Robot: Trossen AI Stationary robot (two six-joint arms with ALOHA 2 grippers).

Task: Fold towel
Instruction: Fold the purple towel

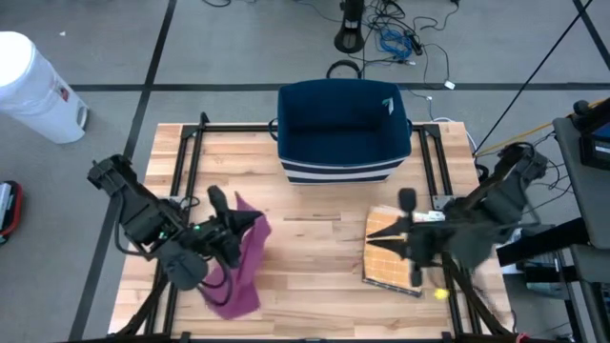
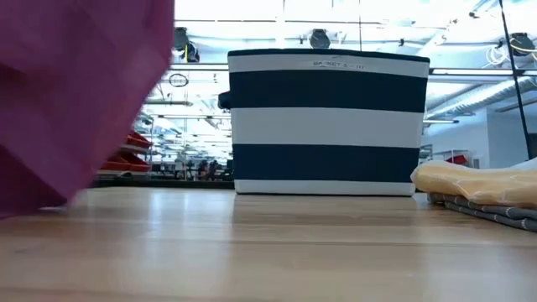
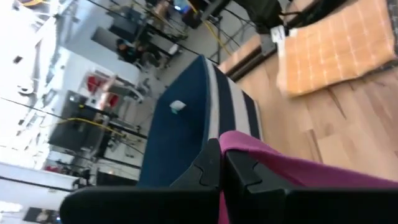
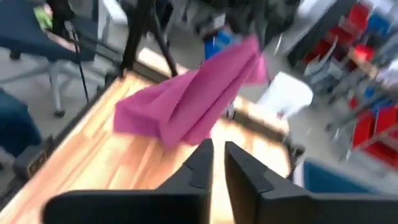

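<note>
Hanging closest to the lens, soft and matte: a magenta towel point(image 2: 75, 101), draped in loose folds, lifted off the planks at the pinched corner and trailing down to the wood below and behind the left claw point(image 1: 250, 221). Clamped together on that corner, with cloth spilling out between the two dark fingers point(image 3: 208, 168).

Poised ahead of the right claw point(image 1: 405, 205): the same magenta towel. Parted only a sliver, gripping nothing, and hovering over the far edge of a folded orange towel point(image 1: 391, 252) with a thin checked grid, rectangular and flat. Peeking out beneath it in the low view, a grey striped layer point(image 2: 495, 214).

Beyond both claws, at the back edge of the desk point(image 1: 305, 238): one fabric basket point(image 1: 343, 124), boxy, banded in navy and white, open at the top.

By count: two arms, two towels in plain sight, one basket, one white cylindrical bin point(image 1: 33, 90) on the floor well off to the left arm's outer side.

Underfoot for all of it, pale wooden planks with visible grain, bordered by black metal rails point(image 1: 191, 162). Between the two claws, a wide strip of open wood; between the magenta cloth and the near desk edge, very little margin.
</note>
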